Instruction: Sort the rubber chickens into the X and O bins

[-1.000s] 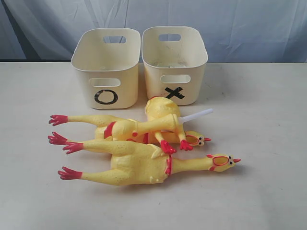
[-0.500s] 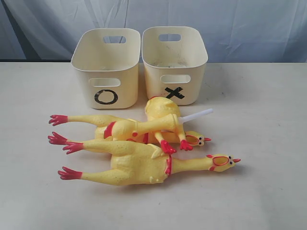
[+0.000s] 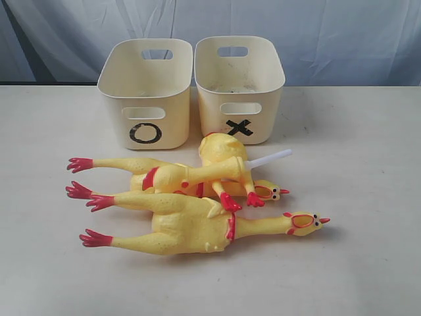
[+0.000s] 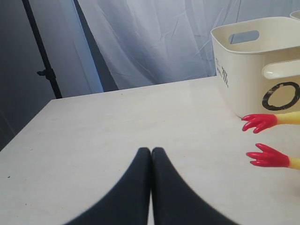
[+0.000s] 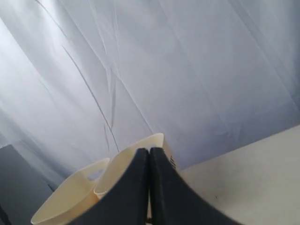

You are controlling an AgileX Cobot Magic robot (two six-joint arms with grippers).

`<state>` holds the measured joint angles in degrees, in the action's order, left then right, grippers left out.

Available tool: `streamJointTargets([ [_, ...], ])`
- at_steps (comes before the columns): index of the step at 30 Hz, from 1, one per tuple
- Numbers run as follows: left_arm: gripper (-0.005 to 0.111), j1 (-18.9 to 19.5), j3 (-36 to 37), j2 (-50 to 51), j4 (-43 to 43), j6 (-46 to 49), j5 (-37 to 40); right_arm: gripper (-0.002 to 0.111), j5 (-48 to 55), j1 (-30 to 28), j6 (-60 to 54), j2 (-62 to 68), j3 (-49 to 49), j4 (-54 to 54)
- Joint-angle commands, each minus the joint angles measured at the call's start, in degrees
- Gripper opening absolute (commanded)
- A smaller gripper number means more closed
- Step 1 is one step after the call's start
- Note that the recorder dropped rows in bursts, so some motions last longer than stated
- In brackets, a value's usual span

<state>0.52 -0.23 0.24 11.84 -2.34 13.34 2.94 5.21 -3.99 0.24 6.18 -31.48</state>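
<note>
Three rubber chickens (image 3: 191,227) lie heaped on the worktop (image 3: 355,257), just in front of two cream bins standing side by side at its back. The O bin (image 3: 164,125) is on the left in the exterior view and the X bin (image 3: 217,112) on the right. The smaller chicken (image 3: 223,158) sprawls over the two large ones, next to the X bin, with a white tube (image 3: 268,158) poking out beside it. The left hand (image 4: 151,152) hovers low over bare worktop with its fingers pressed together, holding nothing. The right hand (image 5: 149,152) is likewise closed and empty, raised toward the bins.
</note>
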Motion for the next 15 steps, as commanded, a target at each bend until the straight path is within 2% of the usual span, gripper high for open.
streamJointTargets([
  [1,0.0,-0.12,0.23,-0.24,-0.19,-0.13,-0.09,0.0,4.53,0.22,-1.4,1.64,6.28,0.47],
  [8,0.0,-0.12,0.23,-0.24,-0.19,-0.13,-0.09,0.0,18.08,0.22,-6.86,14.87,17.93,0.99],
  [15,0.0,-0.12,0.23,-0.24,-0.19,-0.13,-0.09,0.0,30.27,0.52,-18.86,33.06,31.46,0.65],
])
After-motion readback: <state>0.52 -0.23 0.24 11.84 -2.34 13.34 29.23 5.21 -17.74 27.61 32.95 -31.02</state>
